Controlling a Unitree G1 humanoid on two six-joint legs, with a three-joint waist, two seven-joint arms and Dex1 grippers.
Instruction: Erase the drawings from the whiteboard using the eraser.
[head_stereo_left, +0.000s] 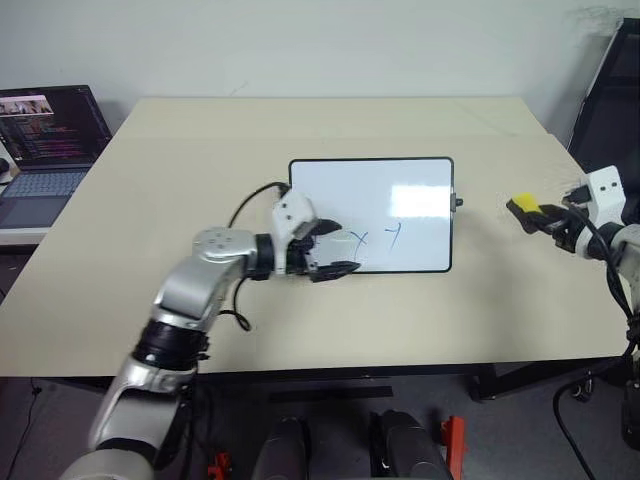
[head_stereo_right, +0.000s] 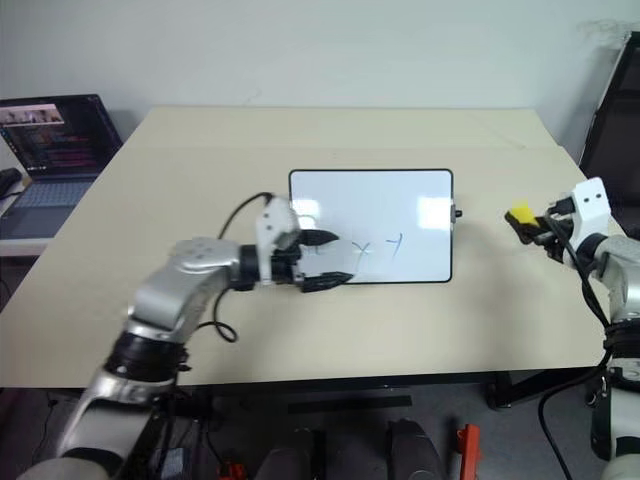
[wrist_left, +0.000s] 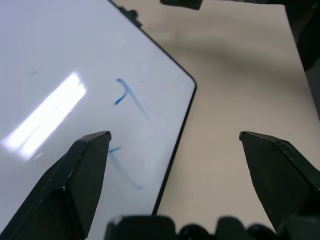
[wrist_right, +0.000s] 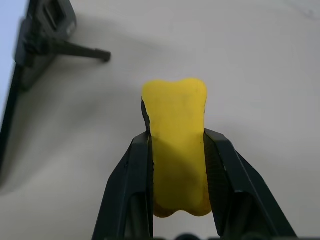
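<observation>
eraser (wrist_right: 177, 150): soft, light foam, pinched in at the waist by the right tool (wrist_right: 176, 145), clamped on its 2 long sides; likely slips if pressed hard. held above the desk (head_stereo_left: 150, 200), well right of the whiteboard (head_stereo_left: 380, 190). drawings (head_stereo_left: 375, 238) near its lower edge, beside the wide-open left tool (head_stereo_left: 335, 247).

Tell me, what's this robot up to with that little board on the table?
It is set to wipe blue drawings off a small whiteboard lying on the table. Its right gripper is shut on a yellow eraser, held off to the board's right side. Its left gripper is open over the board's near left corner, one finger over the board and one past its edge. The marks are unwiped.
</observation>
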